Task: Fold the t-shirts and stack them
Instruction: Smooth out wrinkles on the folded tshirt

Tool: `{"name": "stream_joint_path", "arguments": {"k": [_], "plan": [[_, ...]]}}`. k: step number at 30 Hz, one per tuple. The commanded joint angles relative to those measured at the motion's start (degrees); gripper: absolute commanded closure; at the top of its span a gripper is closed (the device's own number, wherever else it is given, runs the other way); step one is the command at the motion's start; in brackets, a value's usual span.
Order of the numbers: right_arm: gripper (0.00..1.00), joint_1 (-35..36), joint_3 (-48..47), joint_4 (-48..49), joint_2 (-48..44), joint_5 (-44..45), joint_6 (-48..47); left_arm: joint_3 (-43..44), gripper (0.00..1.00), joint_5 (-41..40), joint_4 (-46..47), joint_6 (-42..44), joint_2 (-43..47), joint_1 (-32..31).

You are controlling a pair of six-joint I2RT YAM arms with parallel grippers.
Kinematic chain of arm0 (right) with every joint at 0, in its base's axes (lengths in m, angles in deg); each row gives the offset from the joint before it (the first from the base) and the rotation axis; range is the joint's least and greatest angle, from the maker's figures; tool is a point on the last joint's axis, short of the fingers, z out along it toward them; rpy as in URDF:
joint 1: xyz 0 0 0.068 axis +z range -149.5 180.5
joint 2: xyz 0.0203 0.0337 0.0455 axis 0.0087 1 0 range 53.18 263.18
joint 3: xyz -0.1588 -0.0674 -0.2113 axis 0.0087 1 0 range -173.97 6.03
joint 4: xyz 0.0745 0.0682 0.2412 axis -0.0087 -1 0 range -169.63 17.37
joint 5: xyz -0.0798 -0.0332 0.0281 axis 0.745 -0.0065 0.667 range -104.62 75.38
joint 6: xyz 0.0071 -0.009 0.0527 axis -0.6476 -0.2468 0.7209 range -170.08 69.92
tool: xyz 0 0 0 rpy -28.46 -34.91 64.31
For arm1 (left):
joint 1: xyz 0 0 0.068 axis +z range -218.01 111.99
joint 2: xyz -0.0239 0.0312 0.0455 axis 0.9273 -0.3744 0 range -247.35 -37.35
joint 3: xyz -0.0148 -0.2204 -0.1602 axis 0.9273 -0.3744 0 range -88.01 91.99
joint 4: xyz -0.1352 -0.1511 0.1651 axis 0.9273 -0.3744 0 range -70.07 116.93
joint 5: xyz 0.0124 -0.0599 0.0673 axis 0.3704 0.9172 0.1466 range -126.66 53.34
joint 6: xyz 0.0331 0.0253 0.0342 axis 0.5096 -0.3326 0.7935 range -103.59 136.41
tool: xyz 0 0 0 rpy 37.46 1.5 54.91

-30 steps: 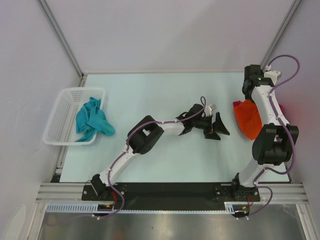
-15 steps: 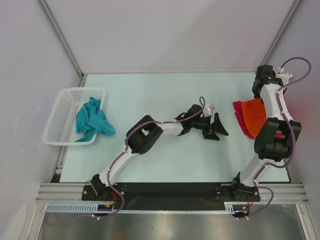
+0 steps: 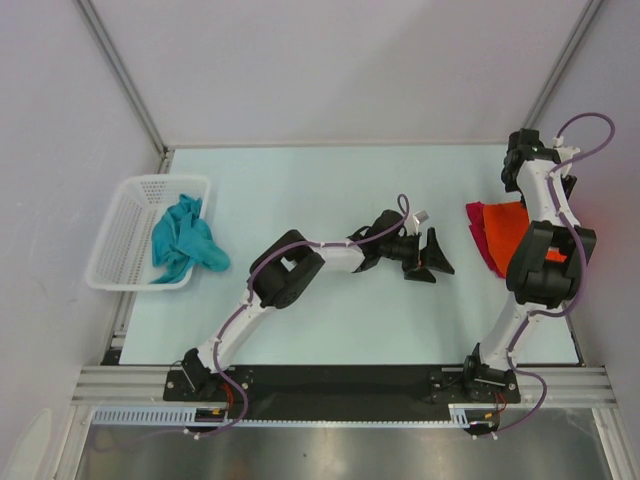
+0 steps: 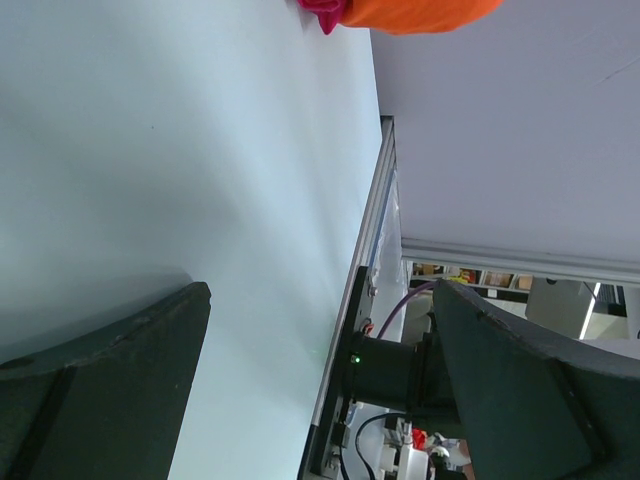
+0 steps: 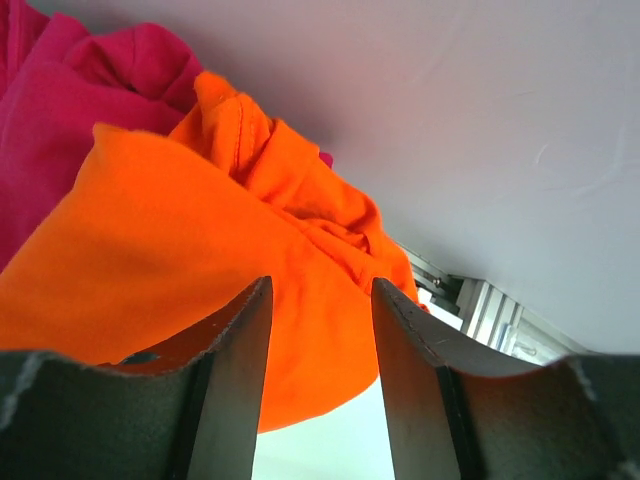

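ok so risk check on this one. right jaws are spread apart, not pinching anything afaict. the orange t-shirt (image 5: pixel 150 250) sits right past their tips and fills the gap btw the two fingers (image 5: pixel 235 390) in the wrist cam. crimson t-shirt (image 5: pixel 60 90) looks to be under it and pokes out up and left of the jaws. so 2 of 3 are stacked-ish, at the far right of the surface (image 3: pixel 300 190)

what worries me:
- cloth is so close to the tips that a fold or the collar lump could catch on a finger when the arm backs off. that'd drag the orange one off the crimson one or flip a fold open, imo the biggest risk
- orange looks bunched, not flat, esp just beyond the right-hand finger. another shirt on top prob slides or leans
- right arm (image 3: pixel 545 270) has its elbow over the pile in the top cam, so a sloppy retreat could sweep it too

left jaws are wide open w/ nothing btw them, hovering mid-surface, pile well off ahead of them. teal t-shirt (image 3: pixel 185 245) is way behind them, crumpled and draped half out of the white basket (image 3: pixel 112 232). grab it low and the basket prob comes along or tips, mesh looks light
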Motion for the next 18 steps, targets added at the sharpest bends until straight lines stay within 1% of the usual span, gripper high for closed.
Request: {"name": "stream_joint_path", "arguments": {"k": [1,7,10,13,18], "plan": [[0.51,0.43,-4.02,-2.45,-0.03,3.48,1.96,-1.29,0.01,0.63,-1.14,3.09,2.94,0.44],[0.51,3.68,-4.20,-3.67,-1.70,1.20,2.57,-1.29,0.00,0.54,-1.31,3.09,3.03,0.53],[0.51,5.70,-1.66,-3.86,-0.47,1.64,3.81,-1.90,0.00,0.63,-1.31,3.27,3.56,0.53],[0.51,6.06,-0.16,-3.07,1.37,0.50,4.77,-3.05,0.01,0.46,-1.31,3.88,4.43,0.70],[0.51,6.41,-0.33,-1.66,4.53,-0.30,4.51,-4.45,0.01,0.54,-1.31,4.32,4.96,1.23]]}}
